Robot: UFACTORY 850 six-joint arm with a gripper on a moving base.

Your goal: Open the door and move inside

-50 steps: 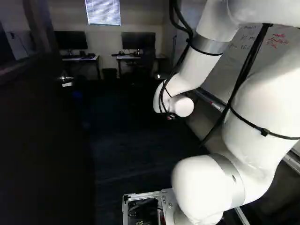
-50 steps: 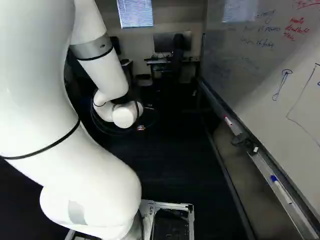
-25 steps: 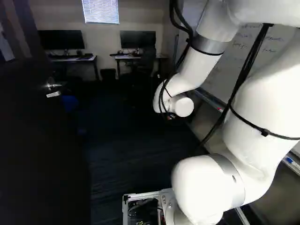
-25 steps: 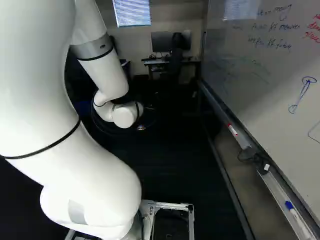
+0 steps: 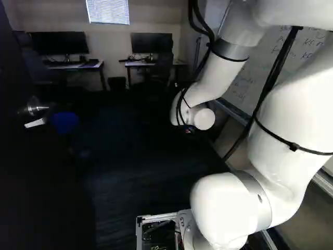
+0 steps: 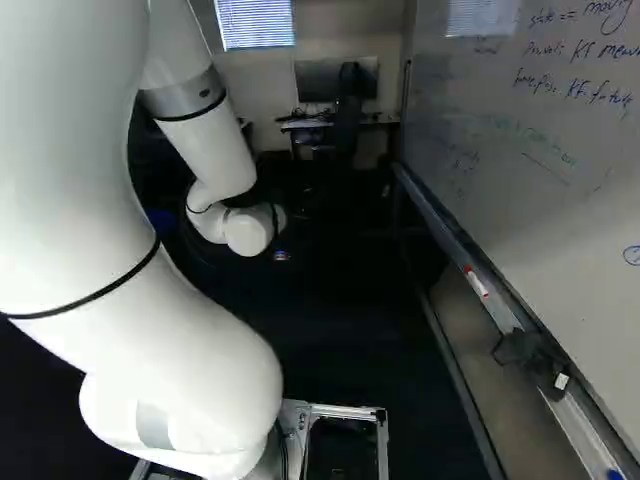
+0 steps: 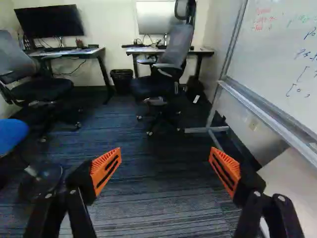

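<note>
The dark door stands open at the near left, its metal handle facing the room. The white arm reaches ahead, and the hand is open, orange pads wide apart over the carpet. An office chair stands at a far desk, with a whiteboard along the right

Office | desks with monitors | swivel chairs | whiteboard
</note>
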